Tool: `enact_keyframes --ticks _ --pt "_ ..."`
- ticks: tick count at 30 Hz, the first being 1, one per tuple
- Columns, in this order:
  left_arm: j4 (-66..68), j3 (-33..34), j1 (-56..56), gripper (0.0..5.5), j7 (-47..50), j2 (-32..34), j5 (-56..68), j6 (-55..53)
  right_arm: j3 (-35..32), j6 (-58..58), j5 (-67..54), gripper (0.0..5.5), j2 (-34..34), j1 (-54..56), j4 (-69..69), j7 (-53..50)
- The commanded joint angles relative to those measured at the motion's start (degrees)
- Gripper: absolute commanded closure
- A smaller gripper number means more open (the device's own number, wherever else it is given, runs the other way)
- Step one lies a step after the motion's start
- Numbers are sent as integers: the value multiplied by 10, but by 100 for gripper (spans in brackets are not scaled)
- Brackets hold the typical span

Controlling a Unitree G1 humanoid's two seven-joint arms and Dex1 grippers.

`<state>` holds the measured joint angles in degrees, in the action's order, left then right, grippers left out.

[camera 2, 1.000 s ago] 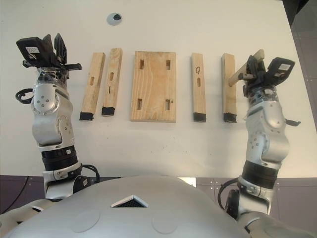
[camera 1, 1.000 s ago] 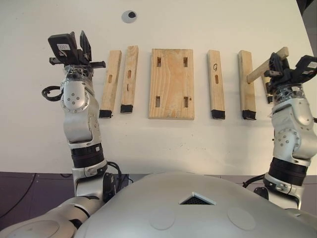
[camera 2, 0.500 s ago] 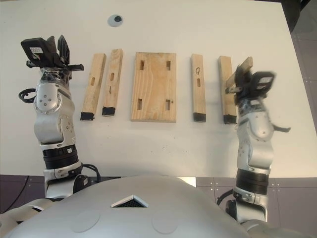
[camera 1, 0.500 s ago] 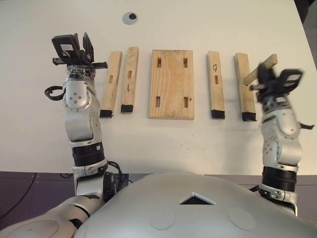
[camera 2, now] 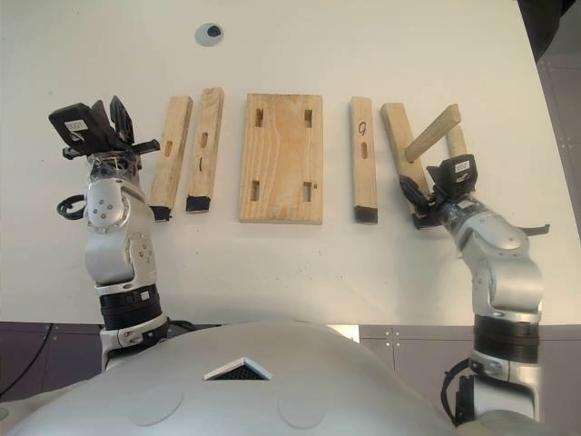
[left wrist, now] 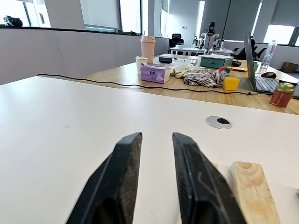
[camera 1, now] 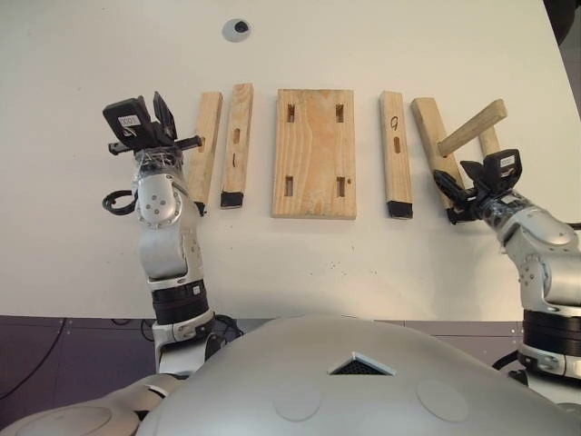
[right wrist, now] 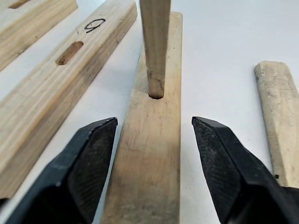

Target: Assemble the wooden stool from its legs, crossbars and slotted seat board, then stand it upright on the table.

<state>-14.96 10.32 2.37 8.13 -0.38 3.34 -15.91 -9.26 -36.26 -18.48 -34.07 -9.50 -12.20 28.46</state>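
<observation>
The slotted seat board point(camera 1: 313, 153) lies flat in the middle of the table. Two legs point(camera 1: 203, 150) point(camera 1: 238, 143) lie to its left, and a leg marked with a numeral point(camera 1: 394, 153) to its right. Farther right a tilted leg point(camera 1: 430, 136) has a crossbar point(camera 1: 472, 127) standing in its slot. My right gripper point(right wrist: 154, 122) is open, its fingers point(right wrist: 88, 172) on either side of that leg's point(right wrist: 154, 154) near end. A second crossbar point(right wrist: 278, 116) lies beside it. My left gripper point(camera 1: 168, 123) hovers open just left of the leftmost leg.
A round cable grommet point(camera 1: 238, 29) sits in the white table at the back. The table's right edge point(camera 1: 561, 54) runs close to the right arm. A desk with a laptop and cups point(left wrist: 219, 77) stands beyond the table.
My right gripper has let go of the crossbar, which now stands in the leg's slot, and has dropped back to the leg's near end. That leg has tilted. My left arm shifted slightly right.
</observation>
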Motion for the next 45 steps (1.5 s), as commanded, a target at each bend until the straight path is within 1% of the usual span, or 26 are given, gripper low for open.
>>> enact_keyframes --ticks 1,2,7,10,11,14,15,17,20,22,24,26,28,29,31,34,37,41,45 --pt "-7 -1 9 433 18 -13 -9 16 17 -40 7 260 -41 28 14 30" --pt "-5 0 11 433 21 -17 -9 20 23 -48 10 260 -48 28 18 36" --pt "8 1 -2 433 30 -22 -11 33 39 -79 13 346 -56 15 41 56" --pt "13 -6 -15 433 22 -14 -14 32 27 -77 10 348 -43 11 72 52" --pt "13 -18 -26 433 13 -4 -23 28 16 -74 7 348 -34 15 81 44" --pt "17 -45 -59 433 -30 19 -25 59 -15 -57 2 348 -10 44 106 14" --pt "7 -44 -68 433 -59 14 16 57 -22 -45 -1 348 -3 71 112 6" --pt "-15 -39 -85 404 -113 -2 109 42 -9 -10 5 348 3 138 97 6" --pt "-11 -25 -118 362 -185 -9 233 12 13 -50 -31 348 25 257 61 17" --pt "3 -5 -151 331 -216 -11 336 -39 12 -65 -60 348 39 334 79 35" --pt "14 14 -188 298 -239 -3 438 -101 -9 -92 -101 348 58 397 106 35" --pt "14 19 -225 270 -265 6 539 -164 -29 -119 -146 348 72 434 116 42" --pt "5 14 -262 241 -294 11 633 -217 -37 -153 -196 348 78 464 122 74" --pt "5 11 -277 223 -305 14 657 -232 -38 -168 -219 348 79 472 117 88" --pt "19 9 -301 205 -317 24 680 -250 -45 -205 -264 348 81 474 98 97" --pt "66 0 -340 205 -338 45 668 -262 -79 -275 -372 348 89 454 50 99" --pt "100 8 -361 205 -350 68 672 -277 -98 -310 -455 348 110 424 19 89" --pt "93 11 -361 205 -361 87 681 -296 -101 -318 -513 348 117 404 6 81" --pt "85 1 -350 205 -390 99 669 -299 -61 -316 -501 348 90 385 -8 107"
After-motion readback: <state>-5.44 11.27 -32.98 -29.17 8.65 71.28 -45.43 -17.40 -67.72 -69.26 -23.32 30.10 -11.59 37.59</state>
